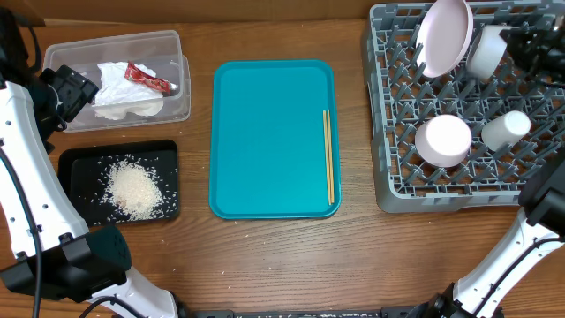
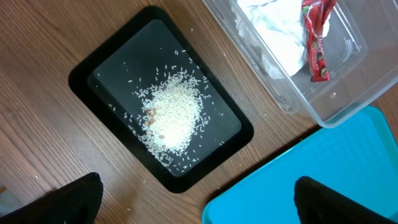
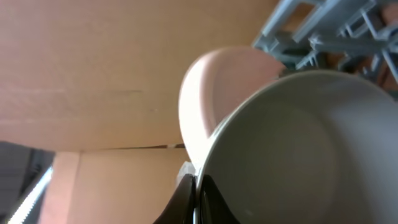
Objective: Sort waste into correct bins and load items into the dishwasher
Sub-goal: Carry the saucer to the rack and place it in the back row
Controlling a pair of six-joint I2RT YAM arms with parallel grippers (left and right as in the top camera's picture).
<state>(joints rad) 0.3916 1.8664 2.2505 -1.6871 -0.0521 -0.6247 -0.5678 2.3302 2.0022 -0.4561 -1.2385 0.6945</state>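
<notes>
Here the right jaws pinch the white bowl (image 3: 298, 149), left jaws gape wide, red-and-white wrapper (image 2: 314, 50) print illegible.

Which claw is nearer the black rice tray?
Left. The left claw hangs open right by the black tray; the right claw is across at the dish rack, gripping a white bowl.

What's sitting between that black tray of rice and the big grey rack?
The teal tray, with a pair of chopsticks lying along its edge nearest the rack; the overhead view shows it.
</notes>
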